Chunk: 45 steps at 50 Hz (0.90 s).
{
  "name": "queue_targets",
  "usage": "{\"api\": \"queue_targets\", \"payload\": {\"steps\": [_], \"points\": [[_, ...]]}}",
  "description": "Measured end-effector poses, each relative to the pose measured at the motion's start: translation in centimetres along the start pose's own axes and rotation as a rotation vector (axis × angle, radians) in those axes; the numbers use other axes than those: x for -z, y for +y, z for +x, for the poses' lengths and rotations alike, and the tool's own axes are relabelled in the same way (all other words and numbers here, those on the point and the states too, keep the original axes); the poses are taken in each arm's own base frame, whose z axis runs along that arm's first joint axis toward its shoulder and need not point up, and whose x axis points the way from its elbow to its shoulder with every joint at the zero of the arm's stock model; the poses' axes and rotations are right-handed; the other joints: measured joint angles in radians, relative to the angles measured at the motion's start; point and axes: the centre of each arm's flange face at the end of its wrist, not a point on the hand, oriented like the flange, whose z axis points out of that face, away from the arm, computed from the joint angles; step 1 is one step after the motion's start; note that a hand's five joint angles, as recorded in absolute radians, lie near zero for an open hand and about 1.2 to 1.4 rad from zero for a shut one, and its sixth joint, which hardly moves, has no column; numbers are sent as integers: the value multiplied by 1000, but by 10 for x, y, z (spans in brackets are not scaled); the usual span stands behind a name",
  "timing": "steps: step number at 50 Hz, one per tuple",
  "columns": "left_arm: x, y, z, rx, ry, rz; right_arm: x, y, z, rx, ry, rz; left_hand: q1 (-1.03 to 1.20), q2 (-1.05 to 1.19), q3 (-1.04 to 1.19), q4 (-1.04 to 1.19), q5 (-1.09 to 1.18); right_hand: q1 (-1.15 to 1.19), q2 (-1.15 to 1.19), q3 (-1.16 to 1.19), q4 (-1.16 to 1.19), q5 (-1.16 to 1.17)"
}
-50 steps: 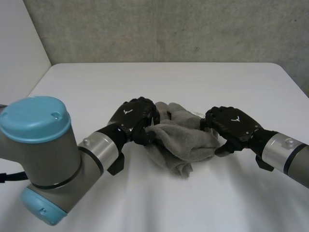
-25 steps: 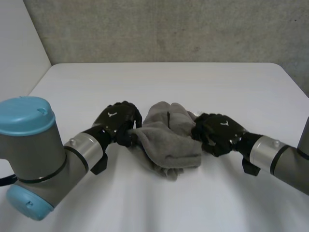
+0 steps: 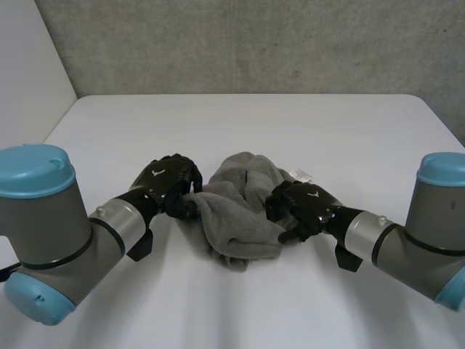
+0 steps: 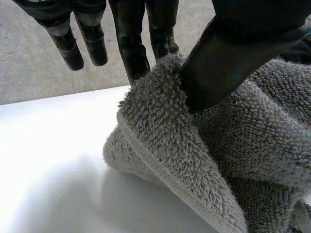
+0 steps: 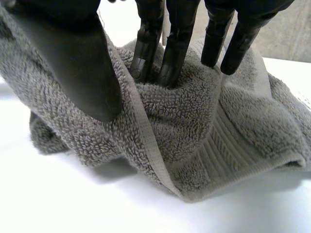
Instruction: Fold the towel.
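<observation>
**A:** Where is the towel, and what do your 2 robot hands have hold of?

**B:** The grey towel (image 3: 243,211) lies bunched on the counter (image 3: 218,123) between them. Your left robot hand (image 3: 168,182) pinches a fold of its edge between thumb and fingers. Your right robot hand (image 3: 301,207) is clamped on the opposite side, with the thumb over the hem (image 5: 150,145) and the fingertips sunk into the pile.

**A:** How will it handle?

**B:** By the look of it, it is thick terry: soft, light and floppy. Expect it to sag and drape rather than hold a shape. It should not slip, and nothing on it can break. Take it by the hem near the corners, where the flat woven band gives a firmer pinch. In this heap you cannot tell which folds are corners.

**A:** Any writing?

**B:** There is 1 small white tag (image 3: 300,175) just beyond your right robot hand, at the towel's far side. Its marks are too small to read, and I see no brand elsewhere.
</observation>
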Motion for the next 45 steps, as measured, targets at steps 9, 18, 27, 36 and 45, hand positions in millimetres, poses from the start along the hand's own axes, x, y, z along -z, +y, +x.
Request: {"api": "queue_targets", "payload": {"steps": [9,18,27,36,45], "points": [[-1,0,-2,1,-4,3,-7,6,4,9,43,7,0,0,0,0,0,431,356,0,0,450],[-25,-24,-9,-50,5,87,-18,-37,5,86,17,110,1,0,0,0,0,431,364,0,0,459],[-43,-176,-18,-260,-6,493,13,-231,-17,402,57,601,1,2,0,0,0,432,364,0,0,459],[24,-275,5,-385,-3,834,66,-290,-38,544,158,885,1,2,0,0,0,432,399,0,0,459],[6,-160,-21,-321,42,499,36,-166,-28,511,116,532,2,5,0,0,0,432,408,0,0,465]]}}
